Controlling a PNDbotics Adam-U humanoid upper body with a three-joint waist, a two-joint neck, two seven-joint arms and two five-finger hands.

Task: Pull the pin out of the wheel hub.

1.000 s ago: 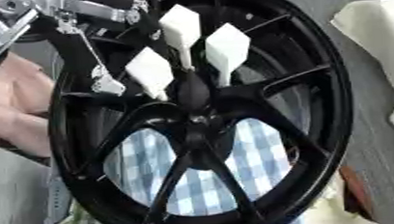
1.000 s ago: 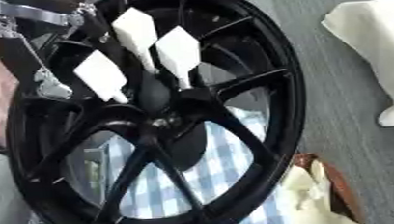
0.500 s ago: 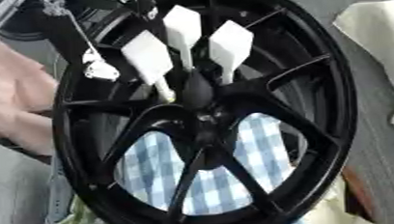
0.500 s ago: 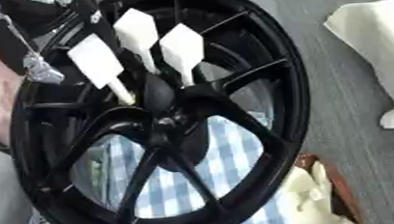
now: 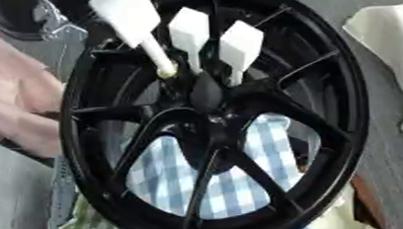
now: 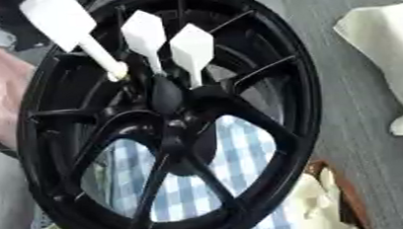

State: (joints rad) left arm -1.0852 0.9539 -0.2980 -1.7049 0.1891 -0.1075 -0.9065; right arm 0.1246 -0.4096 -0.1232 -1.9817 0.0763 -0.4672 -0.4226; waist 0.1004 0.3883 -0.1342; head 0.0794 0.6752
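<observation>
At the centre of both views a black spoked wheel [image 5: 214, 116] is seen standing tilted, its hub [image 5: 206, 92] a little above the middle. Three white pins with thick, block-shaped heads are shown above the hub. Two of them, the middle pin [image 5: 189, 33] and the right pin [image 5: 239, 48], are seated side by side with their stems reaching down to the hub. The left pin [image 5: 135, 23] is tilted away toward the upper left, and its yellowish tip [image 6: 116, 75] is seen just beside the hub, next to a spoke; whether it touches the wheel cannot be told. Its head is cut off by the top edge of the picture. Dark robot parts [image 5: 26, 14] are visible at the upper left corner, but no hand can be made out, so its fingers cannot be told. Behind the lower spokes a blue-and-white checked cloth [image 5: 235, 184] is visible. On the grey surface to the right a cream-coloured object [image 6: 383, 52] is seen.
</observation>
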